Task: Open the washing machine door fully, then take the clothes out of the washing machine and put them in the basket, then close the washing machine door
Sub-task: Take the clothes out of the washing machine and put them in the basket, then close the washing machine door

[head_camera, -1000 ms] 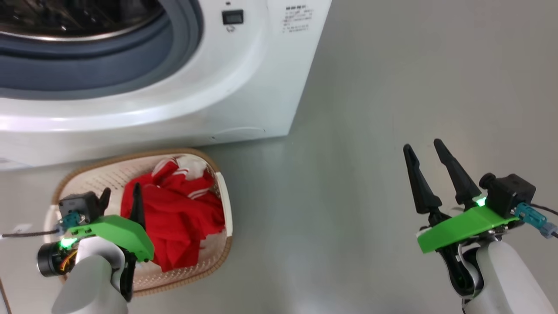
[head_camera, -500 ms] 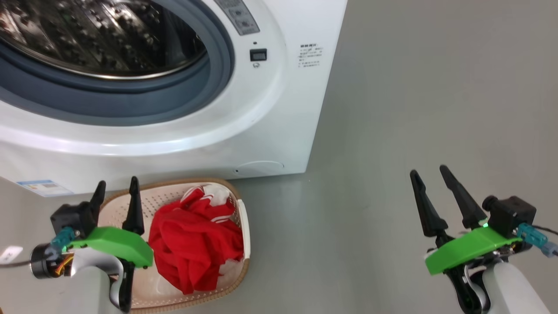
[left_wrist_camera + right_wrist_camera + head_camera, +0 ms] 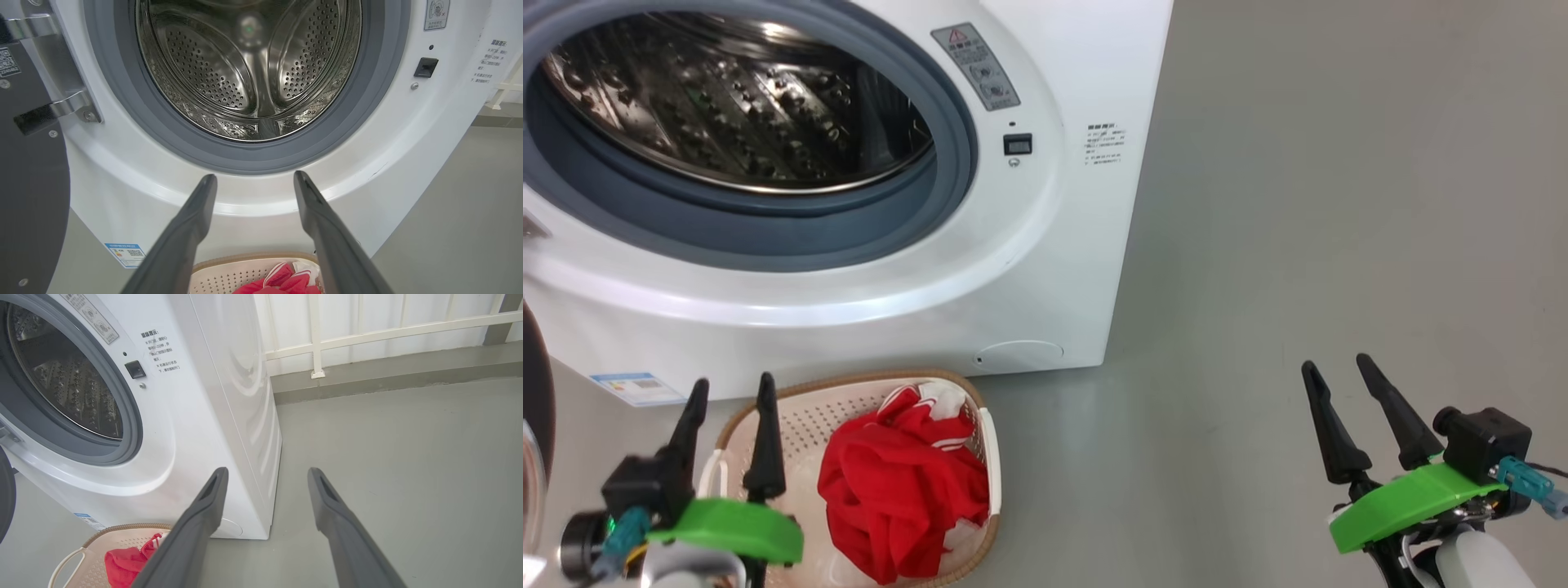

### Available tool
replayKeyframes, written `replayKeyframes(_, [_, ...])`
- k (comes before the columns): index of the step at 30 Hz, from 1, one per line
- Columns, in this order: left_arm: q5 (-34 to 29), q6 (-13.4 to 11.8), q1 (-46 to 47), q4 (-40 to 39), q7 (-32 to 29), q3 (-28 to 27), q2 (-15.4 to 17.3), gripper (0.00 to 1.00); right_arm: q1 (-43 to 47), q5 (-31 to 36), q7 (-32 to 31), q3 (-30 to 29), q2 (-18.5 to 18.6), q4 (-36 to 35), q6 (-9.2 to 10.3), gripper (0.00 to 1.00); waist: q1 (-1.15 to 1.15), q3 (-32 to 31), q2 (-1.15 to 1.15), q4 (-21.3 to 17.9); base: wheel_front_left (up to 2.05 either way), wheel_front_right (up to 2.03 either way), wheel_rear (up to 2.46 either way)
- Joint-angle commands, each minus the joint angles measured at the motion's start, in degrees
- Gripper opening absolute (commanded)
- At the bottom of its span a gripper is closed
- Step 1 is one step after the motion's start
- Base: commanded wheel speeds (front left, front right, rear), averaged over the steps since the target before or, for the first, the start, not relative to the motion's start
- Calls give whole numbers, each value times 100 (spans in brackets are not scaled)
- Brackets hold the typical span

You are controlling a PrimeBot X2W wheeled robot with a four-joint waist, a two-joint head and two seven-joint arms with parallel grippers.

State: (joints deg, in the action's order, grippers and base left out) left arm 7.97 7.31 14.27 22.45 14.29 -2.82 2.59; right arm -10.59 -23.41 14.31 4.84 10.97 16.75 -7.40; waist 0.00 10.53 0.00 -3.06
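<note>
Clothes (image 3: 898,482) lie heaped in the basket (image 3: 792,388) at lower left, the drum (image 3: 735,106) of the washing machine (image 3: 1045,269) stands empty, left tool (image 3: 732,382) and right tool (image 3: 1334,363) gape unladen, and the washing machine door (image 3: 28,183), far left, likely wants a broad rim push till latched.

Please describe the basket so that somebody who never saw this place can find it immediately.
Find the big white washing machine with its open drum. On the grey floor just before it sits the basket, cream perforated plastic with a brown rim. It alone holds red clothes.
</note>
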Motion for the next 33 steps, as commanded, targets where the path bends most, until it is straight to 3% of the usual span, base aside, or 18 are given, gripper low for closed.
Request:
replayKeyframes(1, [-78, 13, -134, -274, 71, -211, 94, 100, 76, -11, 69, 97, 56, -131, -9, 100, 0, -79, 0, -15, 0, 0, 0])
replayKeyframes(12, [-36, -38, -931, -1130, 71, -261, 40, 100, 266, -10, 69, 0, 71, -190, -9, 100, 0, -201, 0, -41, 0, 0, 0])
replayKeyframes(33, [57, -181, -931, -1207, 71, -87, 30, 100, 265, 1, 69, -3, 34, -175, -9, 100, 0, -231, 0, -79, -17, 17, 0])
